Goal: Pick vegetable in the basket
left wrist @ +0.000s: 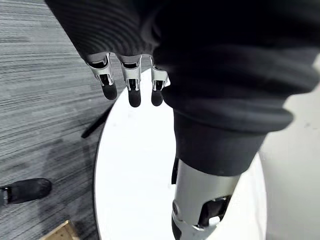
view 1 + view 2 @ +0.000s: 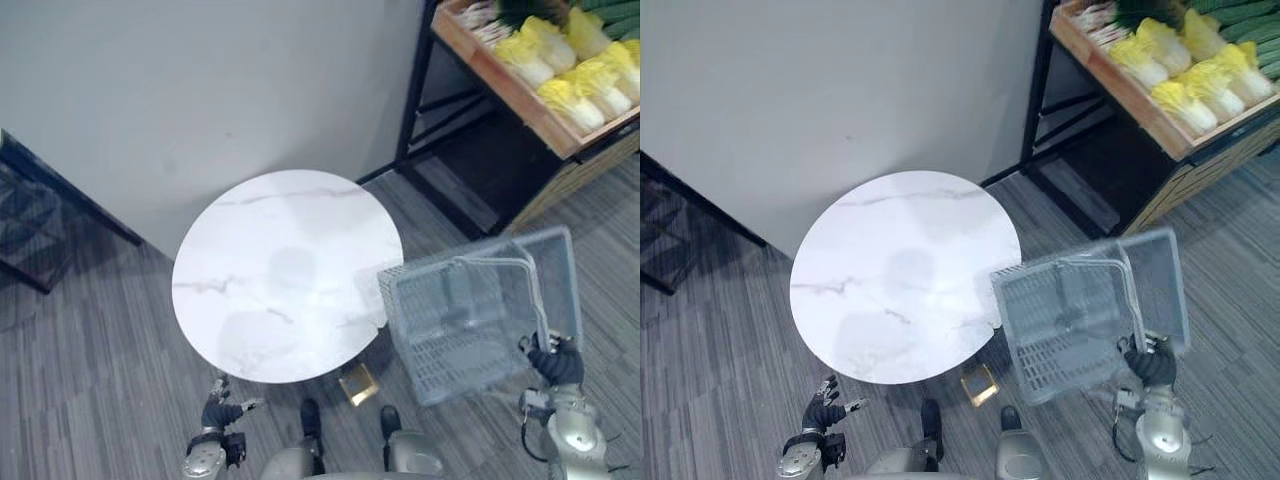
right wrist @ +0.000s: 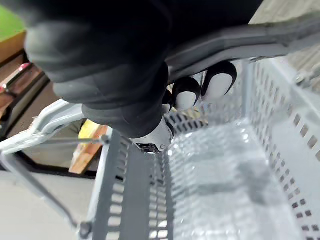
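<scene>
Head eyes look down, sharing table [image 2: 280, 270] and basket [image 2: 470, 325]; wrist cameras peer close

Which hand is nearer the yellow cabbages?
Right. The right hand, gripping the basket handle, is on the cabbages' side of the table; the left hand is at the table's opposite side.

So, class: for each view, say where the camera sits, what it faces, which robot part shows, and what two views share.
Left eye: on head, facing down at table, basket, shelf; left robot hand and right robot hand at bottom.
Right eye: beside it, same scene and hands.
Left wrist: on left arm, facing the table past straight fingers.
Right wrist: on right arm, facing into the basket; fingers curl round its handle.
Shared: left wrist and eyes show the table.
</scene>
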